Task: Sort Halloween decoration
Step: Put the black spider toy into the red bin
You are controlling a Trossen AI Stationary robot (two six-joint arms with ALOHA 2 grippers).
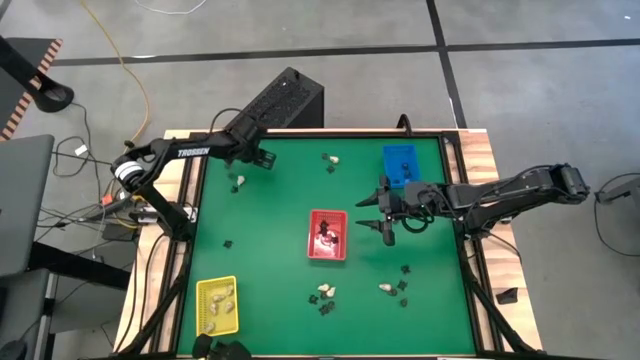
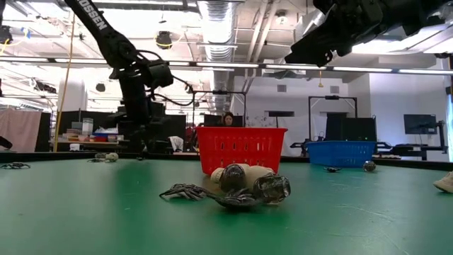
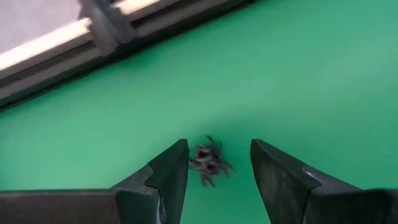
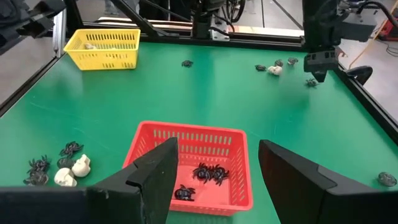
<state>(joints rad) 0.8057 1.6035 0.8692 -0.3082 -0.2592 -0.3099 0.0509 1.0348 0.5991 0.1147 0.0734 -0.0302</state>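
Note:
My left gripper (image 1: 264, 160) (image 3: 219, 144) is open near the far left of the green mat. Its fingers stand on either side of a small black spider piece (image 3: 209, 162) lying on the mat, without touching it. My right gripper (image 1: 376, 218) (image 4: 217, 143) is open too, hovering just right of the red tray (image 1: 327, 250), which holds black spider pieces (image 4: 208, 173). The yellow tray (image 1: 217, 292) at the near left holds cream lumps. Loose cream and black pieces (image 1: 238, 182) lie at the far middle (image 1: 330, 158), near the left gripper and near the front edge (image 1: 325, 294).
A blue tray (image 1: 401, 152) sits at the far right of the mat, behind my right arm. More pieces lie near the right front (image 1: 404, 284) and a single black one at the left (image 1: 228, 243). A raised frame (image 1: 196, 210) borders the mat. A black box (image 1: 285, 100) stands beyond the far edge.

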